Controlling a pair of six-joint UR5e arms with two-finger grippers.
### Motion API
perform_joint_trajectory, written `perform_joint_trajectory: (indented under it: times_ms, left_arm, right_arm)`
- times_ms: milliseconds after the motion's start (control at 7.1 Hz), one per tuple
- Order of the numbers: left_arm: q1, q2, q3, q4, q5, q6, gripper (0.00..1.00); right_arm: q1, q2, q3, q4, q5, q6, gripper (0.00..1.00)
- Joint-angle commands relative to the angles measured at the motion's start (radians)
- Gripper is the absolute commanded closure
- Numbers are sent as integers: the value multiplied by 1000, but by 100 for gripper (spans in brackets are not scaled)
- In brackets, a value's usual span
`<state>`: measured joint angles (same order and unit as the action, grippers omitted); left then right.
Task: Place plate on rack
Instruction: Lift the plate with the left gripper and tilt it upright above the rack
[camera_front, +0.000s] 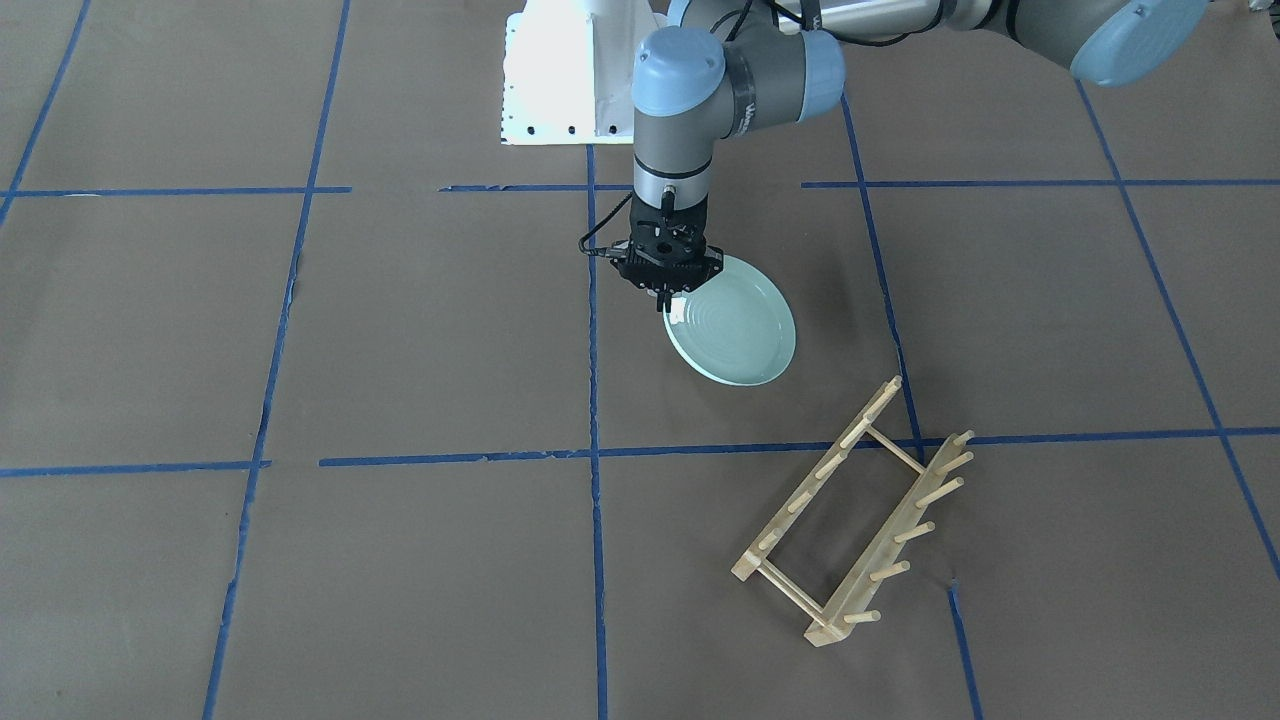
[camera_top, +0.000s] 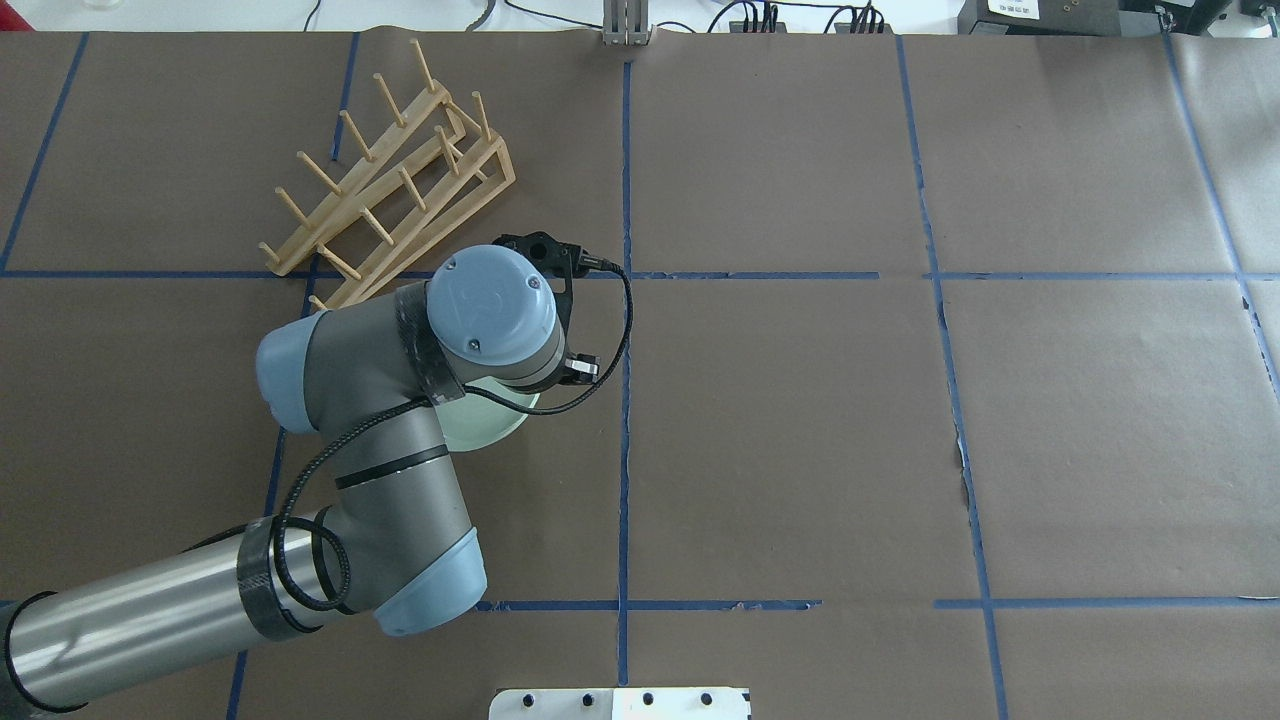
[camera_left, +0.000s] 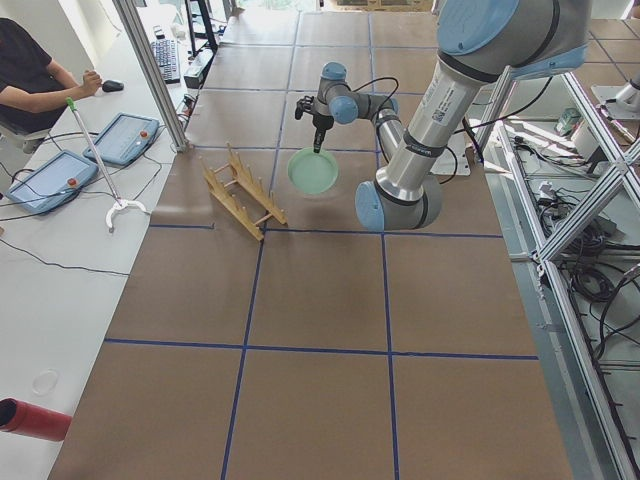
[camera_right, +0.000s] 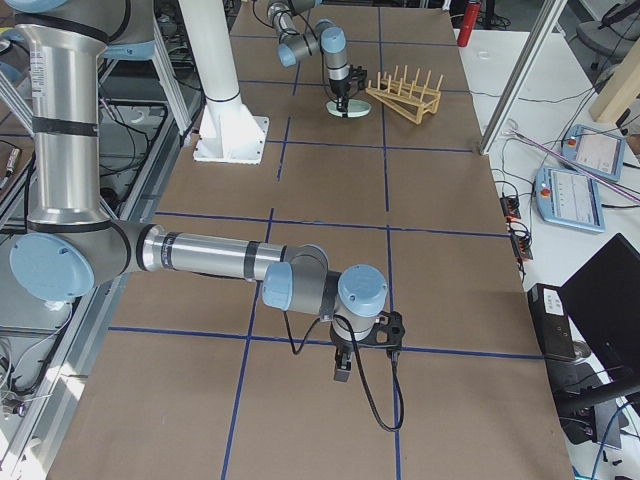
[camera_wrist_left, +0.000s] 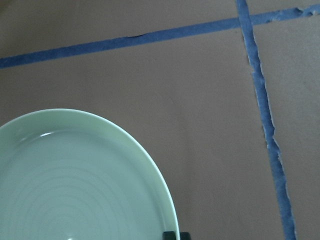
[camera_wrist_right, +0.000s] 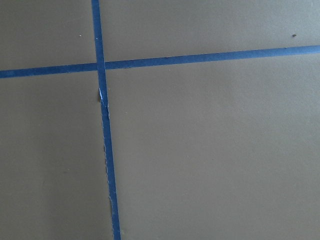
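A round pale mint-green plate (camera_front: 740, 330) with a low rim and faint concentric rings is held at its edge by the left gripper (camera_front: 672, 305), whose black fingers are clamped together on the rim. The plate appears tilted, with the gripped side higher. It is found in the robot's left half of the desk (camera_front: 400, 330), just beside the centre line of blue tape (camera_front: 593, 400) and about midway between the robot's edge and the operators' edge.

A small light-wood dish rack (camera_front: 870, 575), made of two parallel rails with rows of pegs joined by thin dowels, is seen nearer the operators' edge, towards the far left corner. It is set askew to the tape lines and stands apart from the plate.

The right gripper (camera_right: 342, 375) is shown only from the side, hanging over a tape crossing towards the right end of the desk. Whether its fingers are apart or together cannot be told.

Dark lettering (camera_front: 745, 112) is printed on the silver forearm tube of the left arm, but it is partly turned away and cannot be read.
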<state>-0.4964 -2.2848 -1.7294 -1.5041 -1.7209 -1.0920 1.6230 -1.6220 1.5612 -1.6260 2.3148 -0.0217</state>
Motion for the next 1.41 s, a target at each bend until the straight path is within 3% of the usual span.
perform_joint_trajectory:
  times_ms: [0,282,563,986,1268]
  left_arm:
    - [-118,-13,-160,151,-95,10,100]
    - [-239,-30,-273,217,-158,17,100]
    - [-318,-31,-349,167,-198,-8,100]
    - [-378,11,-342,-151,-192,-251,100]
    - [-409,111,-310,-504,-139,-504,100]
  right_arm:
    - [0,1,0,0,0,-1,0]
    - [0,1,0,0,0,0,0]
    - [0,1,0,0,0,0,0]
    - [0,1,0,0,0,-1,0]
    - [0,1,-1,0,0,0,0]
